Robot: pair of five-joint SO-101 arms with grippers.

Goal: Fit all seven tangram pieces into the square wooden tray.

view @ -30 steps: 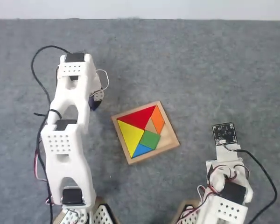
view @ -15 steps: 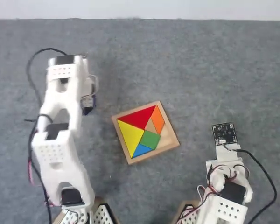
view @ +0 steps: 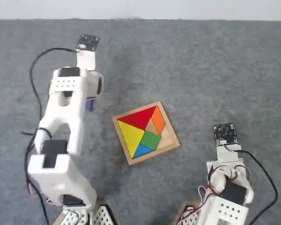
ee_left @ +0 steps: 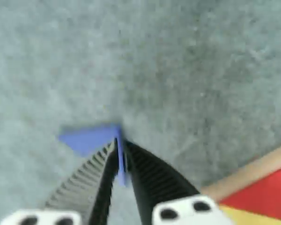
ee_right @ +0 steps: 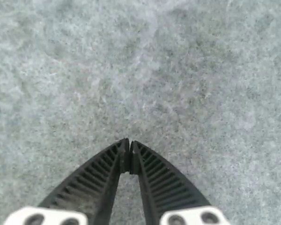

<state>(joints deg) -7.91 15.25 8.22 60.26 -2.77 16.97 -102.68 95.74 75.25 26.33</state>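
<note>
The square wooden tray [view: 170, 139] lies mid-table and holds a red triangle [view: 139, 118], a yellow triangle [view: 130, 132], a green square [view: 151, 139], an orange piece [view: 158, 120] and a small blue triangle [view: 142, 151]. Bare wood shows along its right side. Left of the tray, my left gripper [ee_left: 118, 140] is shut on a blue piece [ee_left: 89, 138], held on edge just over the carpet; the piece [view: 89, 105] peeks out under the arm. The tray's corner [ee_left: 253, 171] lies close by. My right gripper [ee_right: 129, 143] is shut on nothing, over bare carpet near the front right.
Grey carpet covers the table. The left arm [view: 65, 122] stretches from the front edge along the tray's left side, with a black cable [view: 35, 75] looping beside it. The right arm [view: 227, 187] is folded at the front right.
The left arm has swung a little to the left and its wrist has tipped toward the far side, carrying the blue piece with it. The right arm and tray have not moved.
</note>
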